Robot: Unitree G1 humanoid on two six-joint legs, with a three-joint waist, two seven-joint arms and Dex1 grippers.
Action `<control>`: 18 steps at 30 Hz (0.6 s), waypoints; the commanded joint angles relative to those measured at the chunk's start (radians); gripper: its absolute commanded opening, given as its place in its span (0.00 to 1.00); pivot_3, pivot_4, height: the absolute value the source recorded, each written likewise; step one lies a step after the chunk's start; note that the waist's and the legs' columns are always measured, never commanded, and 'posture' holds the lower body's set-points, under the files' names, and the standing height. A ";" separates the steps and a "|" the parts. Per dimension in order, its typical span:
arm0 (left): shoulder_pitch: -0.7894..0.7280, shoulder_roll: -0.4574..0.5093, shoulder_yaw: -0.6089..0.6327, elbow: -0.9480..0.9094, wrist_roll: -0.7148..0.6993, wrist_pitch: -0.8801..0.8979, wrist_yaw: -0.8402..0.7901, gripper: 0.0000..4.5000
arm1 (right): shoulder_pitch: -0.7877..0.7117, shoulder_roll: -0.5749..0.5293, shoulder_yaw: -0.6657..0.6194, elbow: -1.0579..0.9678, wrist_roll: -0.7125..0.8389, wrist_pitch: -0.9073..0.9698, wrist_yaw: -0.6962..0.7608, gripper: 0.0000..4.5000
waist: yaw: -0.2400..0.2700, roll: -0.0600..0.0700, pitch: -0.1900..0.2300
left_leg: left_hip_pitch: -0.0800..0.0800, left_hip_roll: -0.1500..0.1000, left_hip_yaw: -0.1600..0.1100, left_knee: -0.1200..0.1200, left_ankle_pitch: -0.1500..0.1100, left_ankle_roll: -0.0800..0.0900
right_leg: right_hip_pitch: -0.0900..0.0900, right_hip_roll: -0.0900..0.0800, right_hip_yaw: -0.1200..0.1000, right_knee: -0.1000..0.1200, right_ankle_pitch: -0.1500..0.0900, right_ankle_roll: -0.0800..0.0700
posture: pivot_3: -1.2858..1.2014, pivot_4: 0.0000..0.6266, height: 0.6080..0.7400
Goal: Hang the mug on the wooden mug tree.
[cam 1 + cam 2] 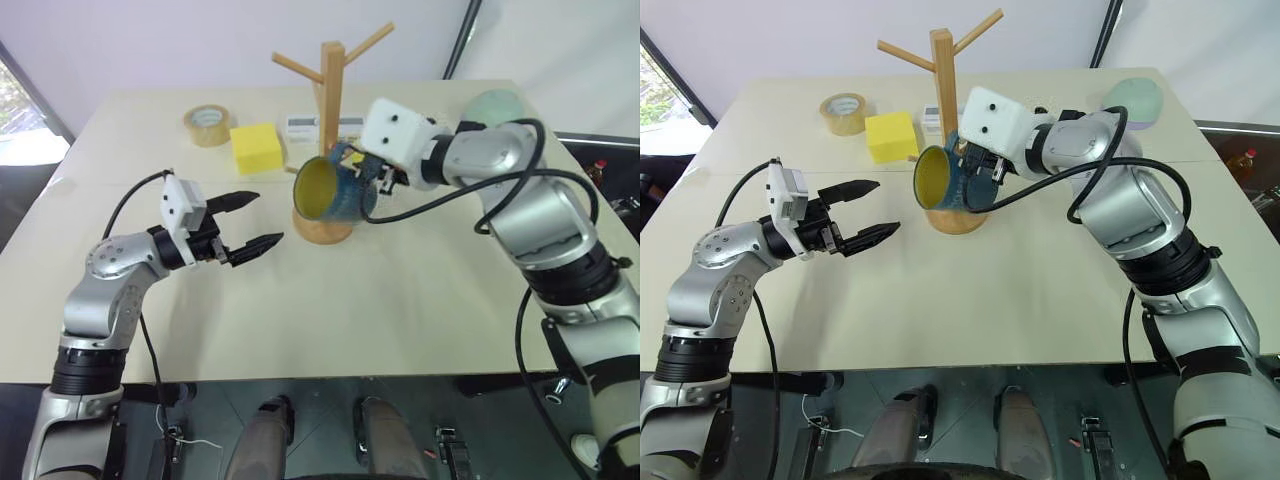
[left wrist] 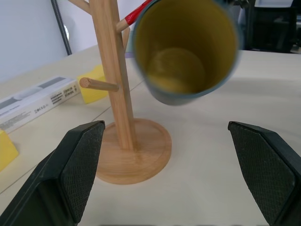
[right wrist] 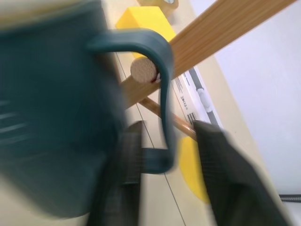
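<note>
STEP: hanging | I see teal-blue ceramic mug (image 3: 51,103) handle looped over light-wood mug tree (image 1: 331,90) peg, right pincer (image 3: 164,155) fingers apart around handle | left pincer (image 1: 248,225) apart, idle | NEXT: I judge withdrawal.

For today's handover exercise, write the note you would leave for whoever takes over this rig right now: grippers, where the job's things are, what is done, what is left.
Left gripper: open, empty, level beside the tree's base.
Right gripper: fingers either side of the mug's handle; grip or release unclear.
Mug: on its side, yellow mouth toward the left gripper, handle looped over a peg tip.
Wooden mug tree: upright, mid-table.
Done: handle threaded onto the peg.
Left: confirm the mug hangs unaided, then withdraw the right arm.
</note>
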 commanded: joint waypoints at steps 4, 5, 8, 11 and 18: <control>0.006 0.000 0.025 -0.048 -0.020 0.003 0.017 1.00 | 0.046 -0.040 -0.143 -0.111 0.034 0.007 0.019 0.64 | 0.004 0.000 0.000 | 0.000 0.000 0.000 0.000 0.000 0.000 | 0.000 0.000 0.000 0.000 0.000 0.000 | 0.52 0.24 1.00; 0.011 -0.004 0.032 -0.049 -0.024 0.010 0.030 1.00 | 0.077 -0.043 -0.196 -0.131 0.062 0.015 0.019 0.64 | 0.004 0.000 0.000 | 0.000 0.000 0.000 0.000 0.000 0.000 | 0.000 0.000 0.000 0.000 0.000 0.000 | 0.52 0.24 1.00; 0.032 -0.025 0.062 -0.025 -0.018 0.024 0.098 1.00 | 0.224 -0.037 -0.389 -0.179 0.149 -0.027 0.010 0.64 | 0.007 -0.002 -0.001 | 0.000 0.000 0.000 0.000 0.000 0.000 | 0.001 0.000 0.000 0.000 0.000 0.000 | 0.52 0.24 1.00; 0.070 -0.061 0.088 0.027 0.035 -0.015 0.197 1.00 | 0.428 0.069 -0.584 -0.197 0.257 -0.091 -0.032 0.64 | 0.006 -0.003 -0.002 | 0.002 0.000 0.000 0.000 0.000 0.000 | 0.003 0.000 0.000 0.000 0.000 0.000 | 0.52 0.24 1.00; 0.131 -0.155 0.156 0.194 0.130 -0.120 0.397 1.00 | 0.773 0.351 -0.687 -0.010 0.312 -0.400 -0.143 0.64 | -0.001 -0.003 -0.002 | 0.019 0.003 0.000 -0.001 0.000 0.000 | 0.019 0.003 0.001 0.000 -0.001 -0.005 | 0.52 0.24 1.00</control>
